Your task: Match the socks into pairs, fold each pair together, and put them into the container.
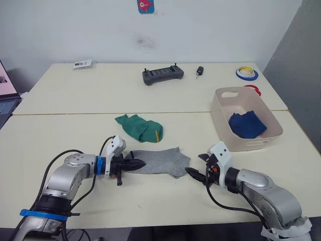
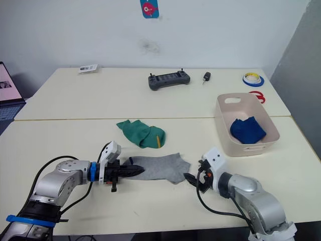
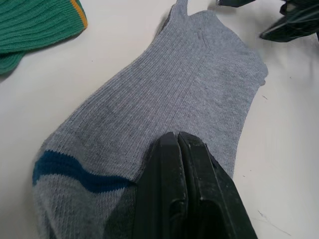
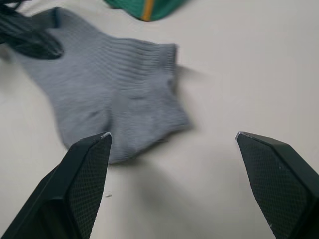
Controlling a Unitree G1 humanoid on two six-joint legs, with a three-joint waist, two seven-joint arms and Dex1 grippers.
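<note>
**A:** Why was the grey sock [image 1: 161, 162] stretched out flat between the two arms?

**B:** It looked laid out for a fold. The left gripper [image 1: 136, 164] had its fingers pressed together on the toe end, by the blue stripe, pinning it to the table [image 1: 150, 206]. Whether there were two grey socks stacked there or one, I couldn't tell.

**A:** And the right gripper [image 1: 196, 175]?

**B:** Spread wide, low over the table, just off the cuff end and holding nothing. My guess is that it was lined up to take that end and carry it over towards the pinned toe.

**A:** So the left one served as an anchor?

**B:** That was my reading: hold one end so the fabric wouldn't slide when the other was lifted.

**A:** Where were the rest?

**B:** The green socks [image 1: 140, 128] lay bunched just behind the grey one, nearly touching it, yellow mark showing. The blue socks [image 1: 247, 124] sat folded inside the tub [image 1: 221, 116], off to the robot's right.

**A:** So one pair done?

**B:** I'd say so; grey in hand, green waiting. A controller [image 1: 162, 75] and some tape rolls [image 1: 247, 73] sat far back, out of the way.
</note>
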